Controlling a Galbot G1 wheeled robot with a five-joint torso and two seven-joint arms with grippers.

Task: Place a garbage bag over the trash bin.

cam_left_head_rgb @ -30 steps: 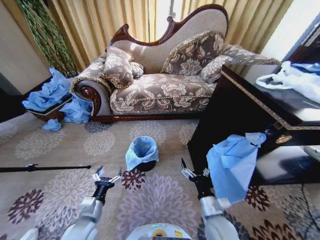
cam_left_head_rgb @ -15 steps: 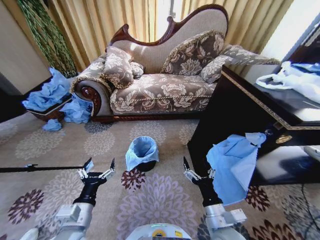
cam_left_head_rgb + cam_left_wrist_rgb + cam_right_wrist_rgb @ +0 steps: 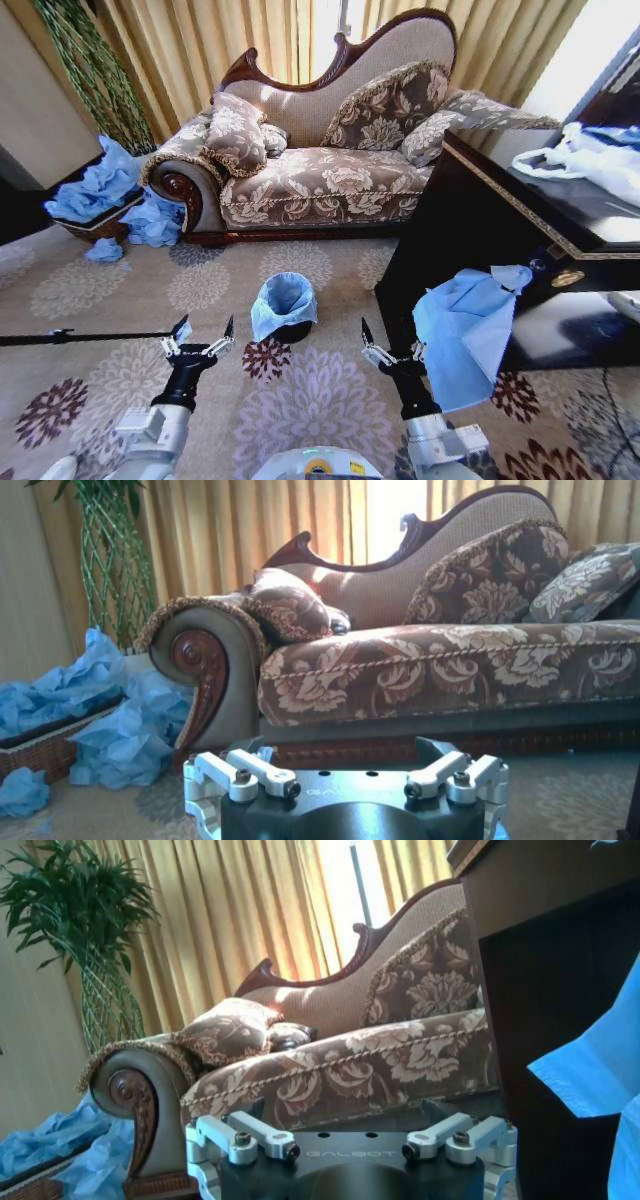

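Observation:
The trash bin (image 3: 291,328) is a small black cylinder on the patterned carpet in front of the sofa. A crinkly light-blue garbage bag (image 3: 283,298) lies over its mouth and hangs down its left side. My left gripper (image 3: 206,327) hovers open over the carpet, a little left of and nearer than the bin, holding nothing. Right of the bin, my right gripper (image 3: 390,341) is also open and empty, close to a second blue bag (image 3: 462,330) that hangs off the dark desk.
A floral sofa (image 3: 320,180) stands behind the bin. A wicker basket (image 3: 95,225) with a bunch of blue bags (image 3: 100,185) sits at the far left. The dark desk (image 3: 500,210) on the right holds a white plastic bag (image 3: 590,160). A black rod (image 3: 90,336) lies on the carpet at the left.
My left gripper has risen, and its fingers have stayed wide open. The right gripper has also risen. The bin and its bag have not changed.

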